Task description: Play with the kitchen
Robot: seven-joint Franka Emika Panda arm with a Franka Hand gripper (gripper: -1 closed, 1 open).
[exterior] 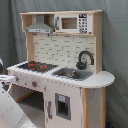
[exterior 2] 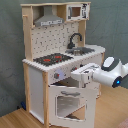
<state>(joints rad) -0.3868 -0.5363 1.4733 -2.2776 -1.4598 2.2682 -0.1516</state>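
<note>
Pale-wood kitchen [exterior 2: 50,75], its windowed oven door [exterior 2: 70,102] ajar.

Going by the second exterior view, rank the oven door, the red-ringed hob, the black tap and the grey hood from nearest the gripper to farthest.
1. White windowed oven door: just below the gripper, at the kitchen's front.
2. Black red-ringed hob: on the counter, up toward the second exterior view's left.
3. Black curved tap: behind the sink, higher up.
4. Grey hood: top, farthest.

Hob and tap are close to call.
</note>
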